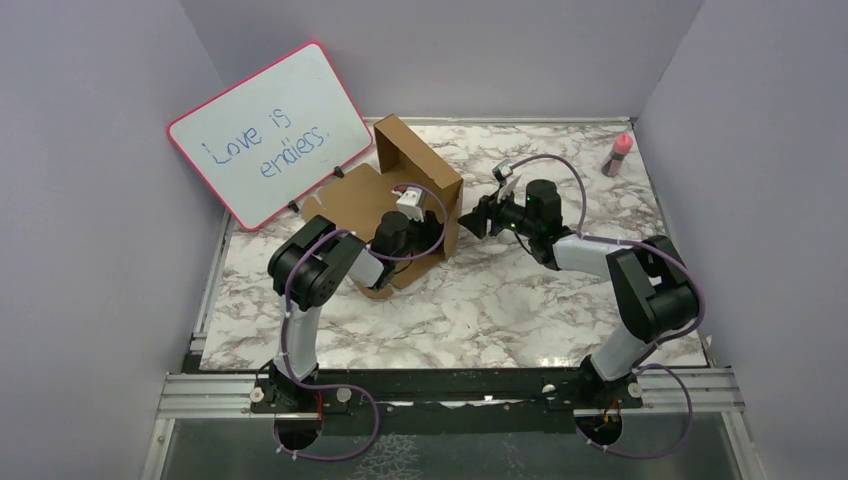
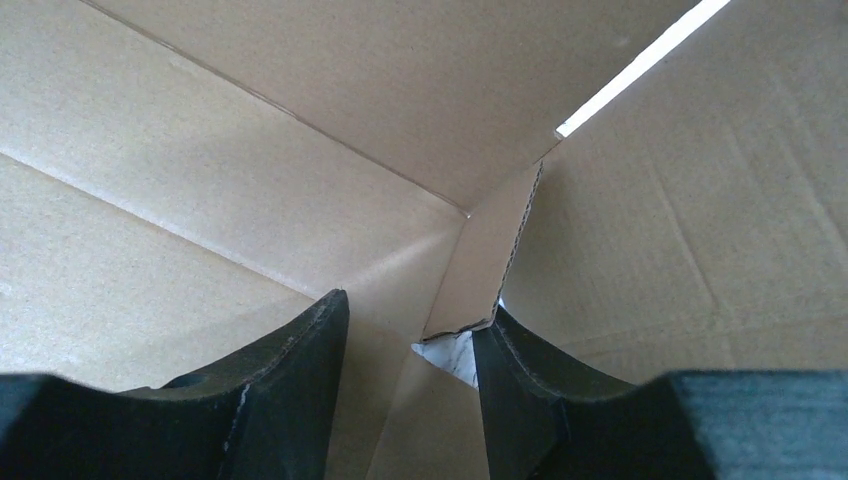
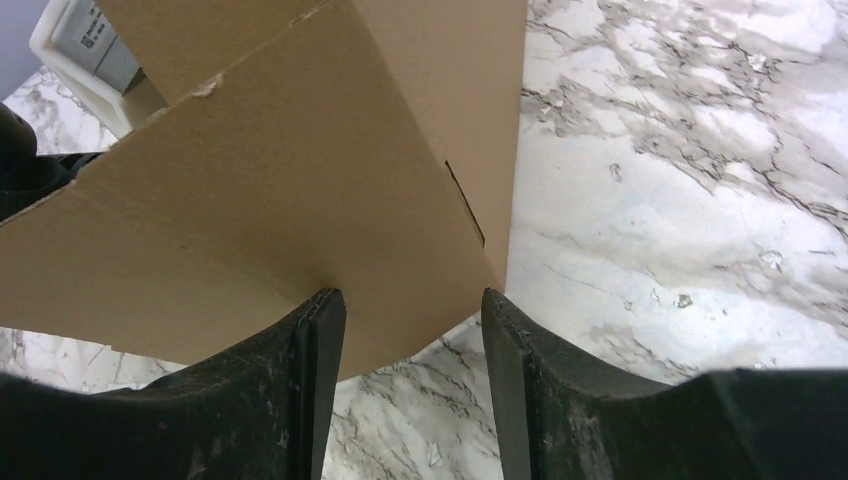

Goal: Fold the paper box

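The paper box [image 1: 400,190] is brown corrugated cardboard, partly folded, standing left of the table's middle with one tall panel raised at the back. My left gripper [image 1: 412,208] reaches inside it. In the left wrist view it [image 2: 410,325] is open at an inner corner of the paper box [image 2: 300,170], and a corner flap [image 2: 490,260] touches the right fingertip. My right gripper [image 1: 478,216] is open against the box's right outer wall. In the right wrist view both fingertips [image 3: 320,310] meet that wall [image 3: 300,200] near its lower corner.
A pink-framed whiteboard [image 1: 270,130] leans at the back left, just behind the box. A pink bottle [image 1: 618,153] stands at the back right. The marble tabletop [image 1: 500,300] is walled in by grey panels on three sides.
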Motion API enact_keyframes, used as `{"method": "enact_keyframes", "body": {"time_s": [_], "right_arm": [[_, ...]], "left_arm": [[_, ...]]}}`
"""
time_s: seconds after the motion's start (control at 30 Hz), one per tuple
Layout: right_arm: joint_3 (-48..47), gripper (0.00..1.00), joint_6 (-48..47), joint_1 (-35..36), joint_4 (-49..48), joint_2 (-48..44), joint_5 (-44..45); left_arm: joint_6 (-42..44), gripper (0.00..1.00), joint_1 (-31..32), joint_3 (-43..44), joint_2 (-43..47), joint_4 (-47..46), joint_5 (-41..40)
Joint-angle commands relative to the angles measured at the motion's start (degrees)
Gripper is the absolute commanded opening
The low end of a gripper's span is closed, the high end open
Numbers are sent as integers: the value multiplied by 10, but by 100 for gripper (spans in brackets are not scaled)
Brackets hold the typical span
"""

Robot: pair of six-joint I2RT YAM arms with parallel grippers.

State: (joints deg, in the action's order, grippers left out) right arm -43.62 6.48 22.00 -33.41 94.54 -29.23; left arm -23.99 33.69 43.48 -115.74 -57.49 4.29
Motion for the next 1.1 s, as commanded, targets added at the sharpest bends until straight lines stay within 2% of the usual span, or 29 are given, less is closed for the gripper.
{"method": "enact_keyframes", "body": {"time_s": [0.0, 0.27, 0.57, 0.67, 1.07], "right_arm": [[3, 58, 6, 1, -104, 28, -36], [-3, 58, 9, 1, -121, 50, -43], [-12, 58, 13, 1, -103, 52, -58], [-5, 58, 20, 1, -105, 49, -59], [73, 61, 82, 2, -116, -13, -46]], "left_arm": [[-19, 52, -14, -10, 3, 30, 24], [-55, 60, -42, -49, 67, 28, 52], [-75, 61, -53, -89, 77, 37, 95], [-82, 62, -53, -112, 102, 39, 87], [-52, 68, -52, -142, 222, 158, 53]]}}
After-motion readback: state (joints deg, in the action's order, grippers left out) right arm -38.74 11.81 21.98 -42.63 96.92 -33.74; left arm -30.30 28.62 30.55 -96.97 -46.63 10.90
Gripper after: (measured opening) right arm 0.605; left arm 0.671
